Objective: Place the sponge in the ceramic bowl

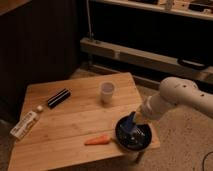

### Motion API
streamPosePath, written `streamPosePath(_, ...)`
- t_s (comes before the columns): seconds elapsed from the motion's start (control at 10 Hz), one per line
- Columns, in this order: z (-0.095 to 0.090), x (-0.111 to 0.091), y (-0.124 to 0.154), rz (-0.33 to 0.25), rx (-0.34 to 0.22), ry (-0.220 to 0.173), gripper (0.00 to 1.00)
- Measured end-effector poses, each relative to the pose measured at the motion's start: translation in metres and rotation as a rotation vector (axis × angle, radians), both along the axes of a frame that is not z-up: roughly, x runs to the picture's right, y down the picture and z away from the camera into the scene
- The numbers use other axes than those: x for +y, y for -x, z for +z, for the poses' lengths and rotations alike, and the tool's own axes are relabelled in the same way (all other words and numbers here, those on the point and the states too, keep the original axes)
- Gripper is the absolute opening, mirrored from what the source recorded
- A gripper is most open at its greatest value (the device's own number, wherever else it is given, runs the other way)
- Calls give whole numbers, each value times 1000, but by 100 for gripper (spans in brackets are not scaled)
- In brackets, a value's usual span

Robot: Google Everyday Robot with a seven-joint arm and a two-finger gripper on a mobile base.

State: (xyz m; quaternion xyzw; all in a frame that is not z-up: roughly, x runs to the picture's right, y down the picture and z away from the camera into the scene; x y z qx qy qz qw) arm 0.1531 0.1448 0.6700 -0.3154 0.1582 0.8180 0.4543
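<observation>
The glossy black ceramic bowl [134,138] sits at the front right corner of the wooden table [75,125]. The bright-blue sponge [131,120] hangs tilted just over the bowl's back-left part, held at the tip of my gripper [134,122]. My white arm [175,100] reaches in from the right, its wrist directly above the bowl. The sponge's lower end is close to the bowl's inside; whether it touches cannot be told.
A small white cup [107,92] stands behind the bowl. An orange carrot [96,141] lies left of the bowl near the front edge. A black bar [58,98] and a white tube [25,125] lie at the table's left. Shelving stands behind.
</observation>
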Motion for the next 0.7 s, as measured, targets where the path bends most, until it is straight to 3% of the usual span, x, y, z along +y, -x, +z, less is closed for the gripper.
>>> streamPosePath(0.2,-1,4,-1,-12,8,21,74)
streamPosePath(0.3,0,5,0,-19,5,28,79)
streamPosePath(0.7,0,5,1,-24,2,31,80)
